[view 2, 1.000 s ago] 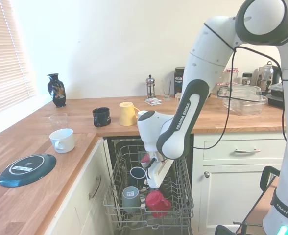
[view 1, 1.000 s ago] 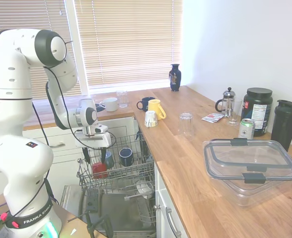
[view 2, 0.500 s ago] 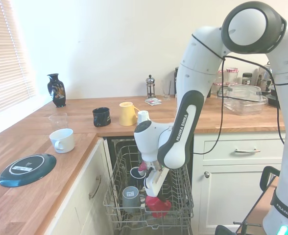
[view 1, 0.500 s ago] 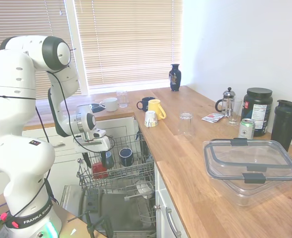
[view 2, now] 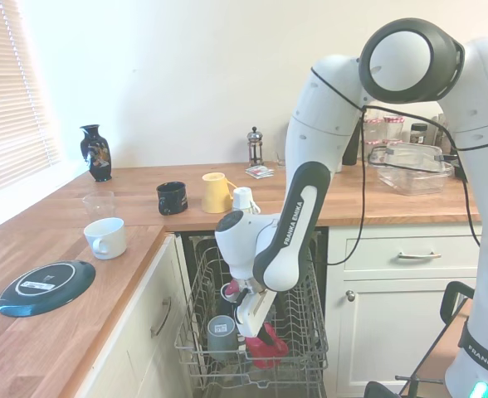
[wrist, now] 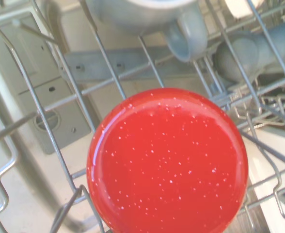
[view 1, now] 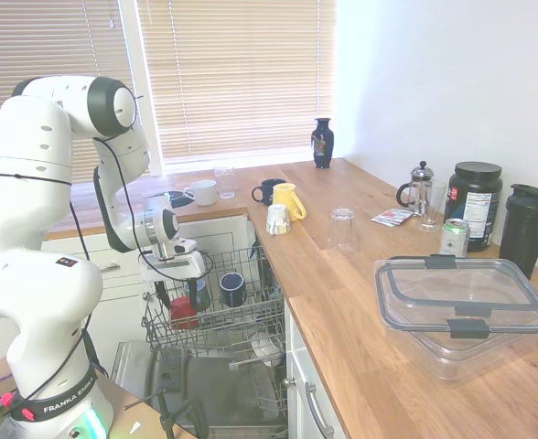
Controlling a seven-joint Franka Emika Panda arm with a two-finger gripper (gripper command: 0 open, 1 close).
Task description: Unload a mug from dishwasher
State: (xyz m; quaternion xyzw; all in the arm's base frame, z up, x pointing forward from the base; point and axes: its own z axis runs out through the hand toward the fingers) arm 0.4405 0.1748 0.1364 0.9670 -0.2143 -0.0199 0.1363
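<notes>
The red mug [view 1: 183, 313] stands upside down in the grey wire rack [view 1: 255, 322] of the open dishwasher [view 2: 310, 327], near the rack's front corner. In the wrist view its speckled red base [wrist: 166, 160] fills the middle of the picture. My gripper [view 1: 178, 298] is low over the mug [view 2: 269, 347], open, with its dark fingers down on either side of the mug's top. From the other side the gripper [view 2: 258, 329] sits right on top of the red mug and hides its upper part.
A dark blue mug [view 1: 232, 288] and a grey mug [view 2: 221, 332] share the rack, close to the red one. The grey mug's handle [wrist: 188, 36] lies just beyond the red base. Yellow mug [view 1: 287, 199], blue mug [view 1: 267, 191] and white mug [view 1: 201, 192] stand on the wooden counter.
The arm has come down into the rack. The gripper, a few centimetres above the red mug a second ago, now reaches it.
</notes>
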